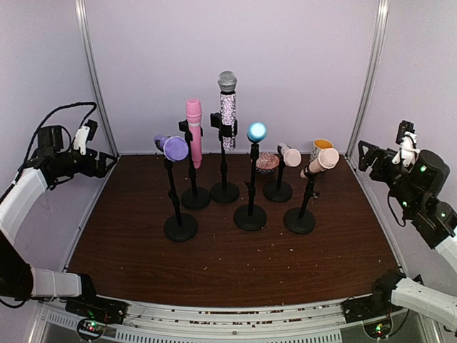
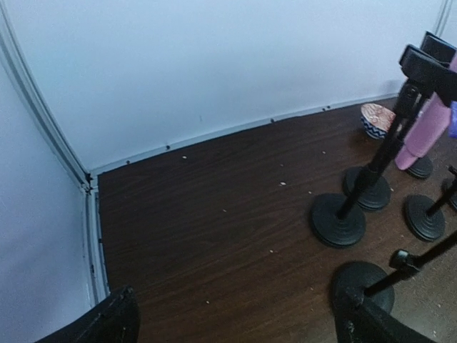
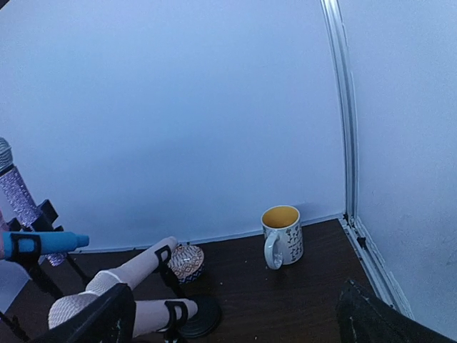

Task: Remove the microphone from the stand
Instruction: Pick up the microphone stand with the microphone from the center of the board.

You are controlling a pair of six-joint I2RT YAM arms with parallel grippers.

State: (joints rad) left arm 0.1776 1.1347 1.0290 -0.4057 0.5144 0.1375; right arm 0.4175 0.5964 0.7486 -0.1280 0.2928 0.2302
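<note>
Several microphones sit in black stands on the brown table [image 1: 228, 264]: a purple one [image 1: 172, 148], a pink one [image 1: 193, 131], a glittery silver one [image 1: 228, 107], a blue one [image 1: 257, 132] and two beige ones [image 1: 290, 154] [image 1: 320, 162]. My left gripper [image 1: 107, 161] is raised at the far left, open and empty, apart from the stands; its fingers [image 2: 107, 325] frame bare table. My right gripper [image 1: 363, 155] is raised at the far right, open and empty. In the right wrist view the beige microphones [image 3: 136, 268] lie at lower left, the blue one [image 3: 43, 243] at the left edge.
A white mug with yellow inside [image 1: 320, 148] [image 3: 282, 236] stands at the back right corner. A small patterned bowl [image 1: 268, 161] [image 3: 187, 262] sits behind the stands. White walls and metal rails enclose the table on three sides. Crumbs dot the table.
</note>
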